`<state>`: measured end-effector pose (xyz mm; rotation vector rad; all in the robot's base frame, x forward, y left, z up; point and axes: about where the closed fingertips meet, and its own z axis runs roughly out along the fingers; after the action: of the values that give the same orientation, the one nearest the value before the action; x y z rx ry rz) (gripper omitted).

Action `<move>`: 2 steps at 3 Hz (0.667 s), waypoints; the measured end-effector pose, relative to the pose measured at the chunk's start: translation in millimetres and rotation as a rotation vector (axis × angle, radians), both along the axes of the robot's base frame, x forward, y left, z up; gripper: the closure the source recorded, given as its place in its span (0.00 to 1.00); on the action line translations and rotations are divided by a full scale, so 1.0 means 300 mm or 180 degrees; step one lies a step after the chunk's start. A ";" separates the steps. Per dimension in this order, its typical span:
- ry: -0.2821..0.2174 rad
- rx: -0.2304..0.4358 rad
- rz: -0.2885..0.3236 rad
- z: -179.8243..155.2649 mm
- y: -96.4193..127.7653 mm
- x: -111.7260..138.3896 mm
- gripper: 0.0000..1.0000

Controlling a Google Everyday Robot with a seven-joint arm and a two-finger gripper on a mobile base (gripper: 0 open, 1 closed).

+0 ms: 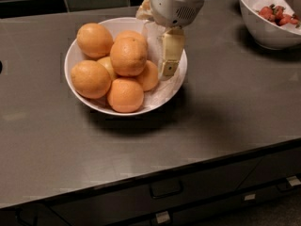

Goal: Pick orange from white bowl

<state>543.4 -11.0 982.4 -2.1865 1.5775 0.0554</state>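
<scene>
End effector: our end effector (169, 62) hangs over the right part of the white bowl (68, 65), above the crumpled paper liner (159, 92); it is open.
Orange: the orange (128, 55) sits atop the pile in the white bowl, just left of the end effector.
Neighbours: other oranges (90, 78) crowd around it.
Counter: the dark counter (225, 112) carries both the white bowl and a smaller bowl of red fruit (265, 32).

Gripper (165, 68) above white bowl (68, 61); arm (178, 4) cut off by top edge.
</scene>
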 end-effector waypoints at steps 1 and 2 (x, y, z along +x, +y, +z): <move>0.0031 0.0012 0.0093 -0.009 0.036 0.002 0.12; 0.0057 0.0014 0.0216 -0.015 0.080 0.006 0.12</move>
<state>545.1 13.1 977.9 -2.2416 1.5110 0.0991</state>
